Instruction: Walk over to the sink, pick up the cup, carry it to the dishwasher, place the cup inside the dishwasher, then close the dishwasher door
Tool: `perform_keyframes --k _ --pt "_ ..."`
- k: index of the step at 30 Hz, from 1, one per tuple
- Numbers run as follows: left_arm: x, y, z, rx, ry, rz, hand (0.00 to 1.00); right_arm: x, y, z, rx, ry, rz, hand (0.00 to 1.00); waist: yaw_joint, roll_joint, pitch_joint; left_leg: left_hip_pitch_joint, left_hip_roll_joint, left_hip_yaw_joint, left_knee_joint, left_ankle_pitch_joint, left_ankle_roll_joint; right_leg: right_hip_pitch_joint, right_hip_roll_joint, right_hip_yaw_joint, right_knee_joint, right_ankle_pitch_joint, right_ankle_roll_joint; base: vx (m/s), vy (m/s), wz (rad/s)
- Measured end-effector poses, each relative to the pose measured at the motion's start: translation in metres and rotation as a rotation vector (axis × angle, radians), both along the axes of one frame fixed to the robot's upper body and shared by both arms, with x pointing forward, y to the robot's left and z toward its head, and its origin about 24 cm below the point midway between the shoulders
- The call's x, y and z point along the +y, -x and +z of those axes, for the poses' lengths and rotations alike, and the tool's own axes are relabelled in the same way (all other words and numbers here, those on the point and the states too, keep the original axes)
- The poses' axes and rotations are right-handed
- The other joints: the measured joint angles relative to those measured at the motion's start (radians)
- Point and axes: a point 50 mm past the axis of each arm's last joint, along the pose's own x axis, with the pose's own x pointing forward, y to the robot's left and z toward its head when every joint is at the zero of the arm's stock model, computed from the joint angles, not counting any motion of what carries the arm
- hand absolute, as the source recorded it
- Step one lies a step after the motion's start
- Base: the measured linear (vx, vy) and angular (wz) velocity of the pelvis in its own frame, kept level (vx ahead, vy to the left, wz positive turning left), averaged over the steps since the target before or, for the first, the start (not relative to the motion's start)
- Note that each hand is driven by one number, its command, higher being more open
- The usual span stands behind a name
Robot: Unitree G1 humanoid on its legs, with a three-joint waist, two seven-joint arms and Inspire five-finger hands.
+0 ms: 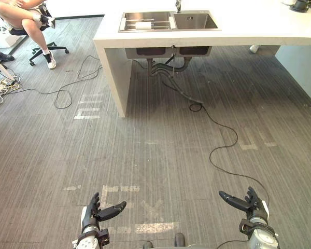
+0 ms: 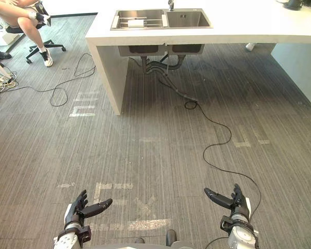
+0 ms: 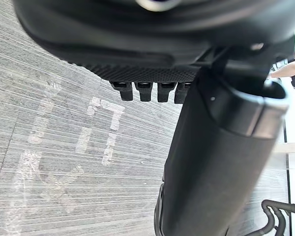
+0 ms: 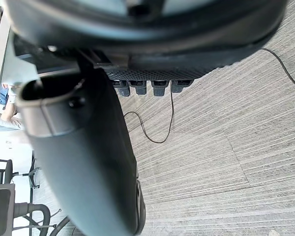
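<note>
Item 1. Left hand [image 1: 93,215] and right hand [image 1: 251,205], held low and well apart from each other, palms turned inward. Fingers [image 3: 140,91] of the left are straight and spread from the thumb. Fingers [image 4: 160,88] of the right are the same. Both hold nothing and touch nothing. Judged reason: a carrying-free walking posture, since the pick-up lies far ahead.

Item 2. Floor [image 1: 160,155], grey plank pattern, directly below and ahead of the fingers. Worn tape marks [image 1: 153,227] lie between the two hands.

Item 3. Counter [image 1: 259,31], white, well beyond the fingertips, with a double sink [image 1: 194,21] set into its top and pipework hanging beneath.

Item 4. Cup [image 1: 143,25], taken to be the white item lying on the wire rack [image 1: 145,21] across the basin on the left-hand side. It is far out of reach of either hand.

Item 5. Person [image 1: 26,15], seated on a wheeled chair [image 1: 46,49], far off beyond the left fingers, clear of the route.

Status, as a judgement: approach stage, with the walk to the sink barely begun and no grasp started.
</note>
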Motion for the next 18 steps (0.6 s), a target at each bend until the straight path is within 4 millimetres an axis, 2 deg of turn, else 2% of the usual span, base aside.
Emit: perform_keyframes --k 6,18 --pt "0.000 -0.001 0.002 -0.014 0.000 -0.015 1.00 -0.010 0.000 0.005 0.001 0.034 0.006 1.00 0.000 -0.003 -0.002 0.008 0.000 0.005 0.000 0.000 0.000 0.006 0.000 0.005 0.000 0.002 0.000 0.00 0.000 0.00" --pt "0.000 0.000 0.002 -0.010 0.001 -0.016 1.00 -0.016 -0.002 0.008 0.002 0.049 0.030 1.00 0.000 -0.004 -0.002 0.013 0.000 0.007 0.000 0.000 0.000 0.010 0.000 0.006 0.000 0.003 -0.001 0.00 0.000 0.00"
